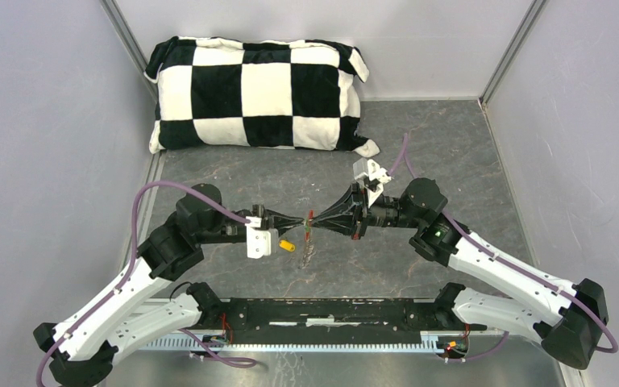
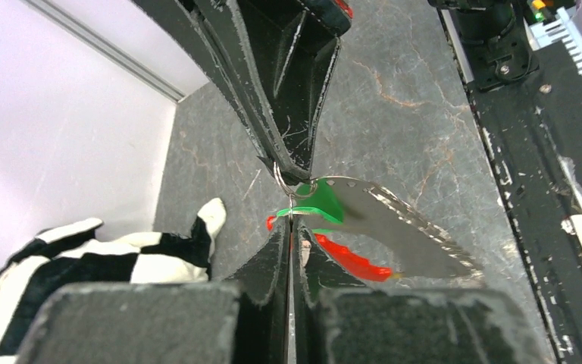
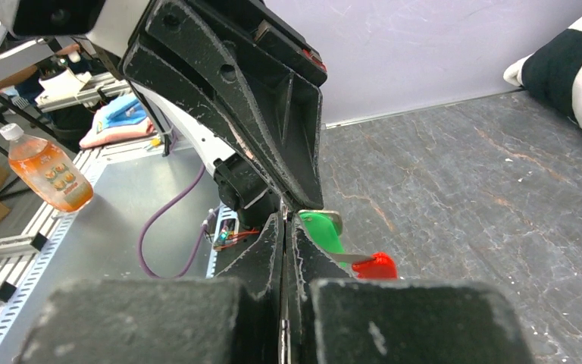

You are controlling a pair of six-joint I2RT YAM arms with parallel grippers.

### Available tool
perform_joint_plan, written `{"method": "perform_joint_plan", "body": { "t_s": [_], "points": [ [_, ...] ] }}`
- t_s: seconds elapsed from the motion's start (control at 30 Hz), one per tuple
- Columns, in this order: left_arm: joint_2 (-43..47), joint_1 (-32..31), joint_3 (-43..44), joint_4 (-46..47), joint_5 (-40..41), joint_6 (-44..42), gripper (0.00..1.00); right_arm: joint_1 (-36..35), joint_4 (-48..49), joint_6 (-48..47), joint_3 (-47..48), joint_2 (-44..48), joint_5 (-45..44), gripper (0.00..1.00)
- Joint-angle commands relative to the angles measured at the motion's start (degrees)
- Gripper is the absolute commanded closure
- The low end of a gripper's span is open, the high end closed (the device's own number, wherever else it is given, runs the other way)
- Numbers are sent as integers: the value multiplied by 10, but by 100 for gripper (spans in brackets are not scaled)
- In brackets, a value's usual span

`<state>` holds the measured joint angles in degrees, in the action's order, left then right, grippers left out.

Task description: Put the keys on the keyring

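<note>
Keyring [image 2: 348,259] | at meeting tips: left end effector [image 2: 291,221], right end effector [image 3: 284,221]

The table [image 2: 394,91] is matt grey, stone-look. The pillow [image 1: 258,93] is soft cloth. The green key [image 2: 314,203] has a glossy plastic head and a bright metal blade. The red tag [image 2: 348,259] is glossy plastic, the keyring [image 2: 279,176] thin shiny wire. The gripper fingers [image 2: 288,98] are scuffed matt black plastic.

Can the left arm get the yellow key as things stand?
Probably not yet. The yellow key lies uncovered close by, but the left claw is shut on the keyring, tip to tip with the right claw.
</note>
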<state>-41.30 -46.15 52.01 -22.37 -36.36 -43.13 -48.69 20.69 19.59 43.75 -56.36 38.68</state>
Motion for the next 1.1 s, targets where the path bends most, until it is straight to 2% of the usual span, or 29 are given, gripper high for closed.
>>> {"method": "perform_joint_plan", "body": {
  "t_s": [0.0,0.27,0.4,0.9,1.0,1.07],
  "points": [
    [14,-3,-12,15,-30,-100,97,3,102,55,-20,13,-23,100],
    [33,-3,-41,15,-65,-200,97,4,166,104,-54,17,-63,100],
    [45,-6,-60,6,-90,-277,98,4,196,125,-63,10,-69,100],
    [38,-35,-101,6,-72,-433,98,3,287,172,-130,24,-142,100],
    [31,-48,-104,6,-63,-454,94,2,304,179,-139,25,-152,100],
    [26,-55,-101,6,-57,-451,86,1,308,179,-138,23,-151,100]
  ]
}}
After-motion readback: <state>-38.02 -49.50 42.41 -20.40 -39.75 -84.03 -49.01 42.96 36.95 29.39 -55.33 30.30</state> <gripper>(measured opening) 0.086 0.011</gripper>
